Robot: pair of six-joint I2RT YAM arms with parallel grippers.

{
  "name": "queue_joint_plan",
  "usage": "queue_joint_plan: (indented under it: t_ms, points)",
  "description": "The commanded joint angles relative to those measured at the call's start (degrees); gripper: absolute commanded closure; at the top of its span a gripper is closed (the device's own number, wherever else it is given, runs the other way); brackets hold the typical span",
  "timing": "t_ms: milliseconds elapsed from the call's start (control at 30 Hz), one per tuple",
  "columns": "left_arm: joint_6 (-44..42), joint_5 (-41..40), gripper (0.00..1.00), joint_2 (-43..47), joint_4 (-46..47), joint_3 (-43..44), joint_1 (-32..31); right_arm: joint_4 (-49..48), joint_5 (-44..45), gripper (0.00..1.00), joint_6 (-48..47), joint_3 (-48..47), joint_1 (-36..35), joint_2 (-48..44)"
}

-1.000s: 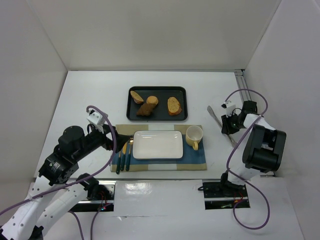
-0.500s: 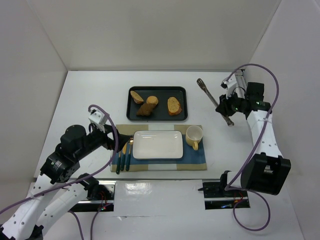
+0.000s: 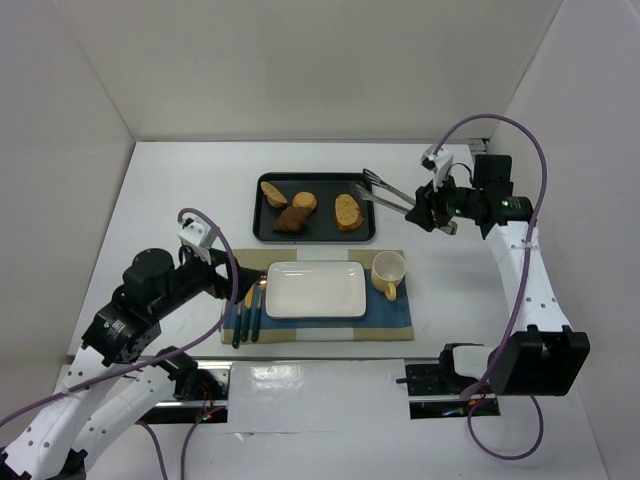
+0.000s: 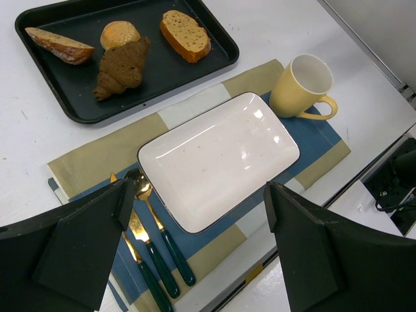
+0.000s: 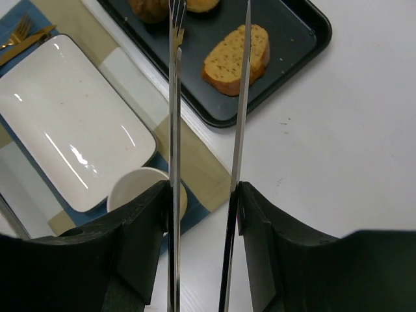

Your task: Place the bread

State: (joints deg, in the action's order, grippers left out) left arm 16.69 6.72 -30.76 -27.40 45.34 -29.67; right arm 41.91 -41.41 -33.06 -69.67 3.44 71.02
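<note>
The bread (image 3: 347, 211) is a flat golden-tan slice lying at the right end of the black tray (image 3: 322, 231). It also shows in the left wrist view (image 4: 186, 35) and the right wrist view (image 5: 237, 60). My right gripper (image 3: 432, 208) is half open, holding metal tongs (image 3: 385, 192), whose tips reach over the tray's right edge, just above and right of the bread. In the right wrist view the tongs (image 5: 174, 97) stand open, with the bread between and beyond the two arms. My left gripper (image 3: 215, 272) is open and empty above the placemat's left side.
A white rectangular plate (image 3: 315, 289) lies on a blue and tan placemat (image 3: 395, 322), with a yellow cup (image 3: 388, 270) on its right and green-handled cutlery (image 3: 248, 310) on its left. The tray also holds a dark brown chunk (image 3: 291, 218), a small roll (image 3: 305, 201) and another slice (image 3: 273, 193).
My right arm has swung from the right side of the table toward the tray, bringing the tongs with it; their tips now reach over the tray's right edge. My left arm has barely moved.
</note>
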Motion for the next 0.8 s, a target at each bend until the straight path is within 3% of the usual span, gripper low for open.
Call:
queue_joint_plan:
  t_ms: [0, 300, 767]
  points:
    - [0.10, -0.30, 0.00, 0.09, 2.44, 0.01, 0.05, -0.59, 0.88, 0.45, 3.08, -3.46, -3.34, -1.68]
    - [0.10, -0.83, 0.00, -0.44, 2.44, 0.01, 0.05, -7.88, 18.18, 0.41, 7.31, -2.93, -20.56, 5.16]
    - [0.63, -1.97, 0.00, -0.96, 1.91, 0.01, 0.05, -12.38, 25.50, 0.41, 6.87, -4.42, -22.08, 10.01]
